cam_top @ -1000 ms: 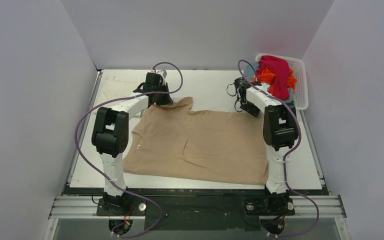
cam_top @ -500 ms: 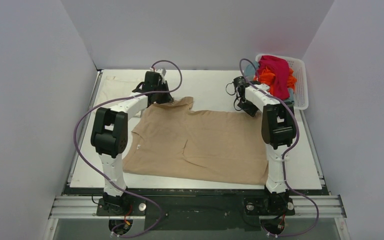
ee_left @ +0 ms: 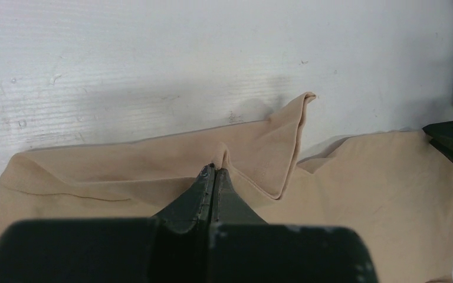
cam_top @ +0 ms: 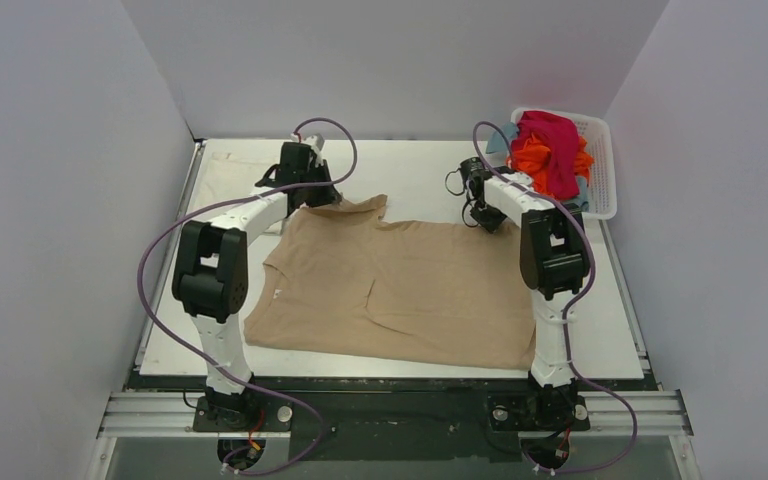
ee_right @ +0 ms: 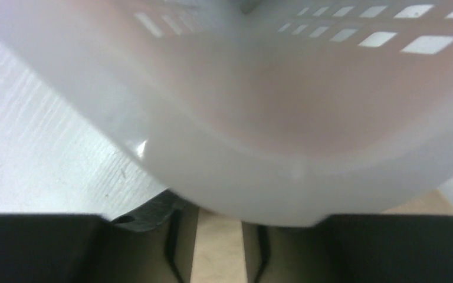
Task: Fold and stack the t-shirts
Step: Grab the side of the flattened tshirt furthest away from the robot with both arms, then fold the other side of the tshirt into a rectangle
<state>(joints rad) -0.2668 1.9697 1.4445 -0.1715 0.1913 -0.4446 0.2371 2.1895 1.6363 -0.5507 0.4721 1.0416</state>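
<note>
Drew back the edge of the shirt [cam_top: 400, 285], left hand [ee_left: 213, 171] clenched on it — narrowed the right hand [ee_right: 219, 236], still parted, over its hem; spreading underway.

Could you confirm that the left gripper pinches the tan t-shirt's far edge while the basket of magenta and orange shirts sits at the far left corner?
Not quite: the basket sits at the far right corner, as the top external view shows. The left gripper is indeed shut on the far edge of the tan t-shirt, and the magenta shirt and orange shirt lie in that basket.
</note>
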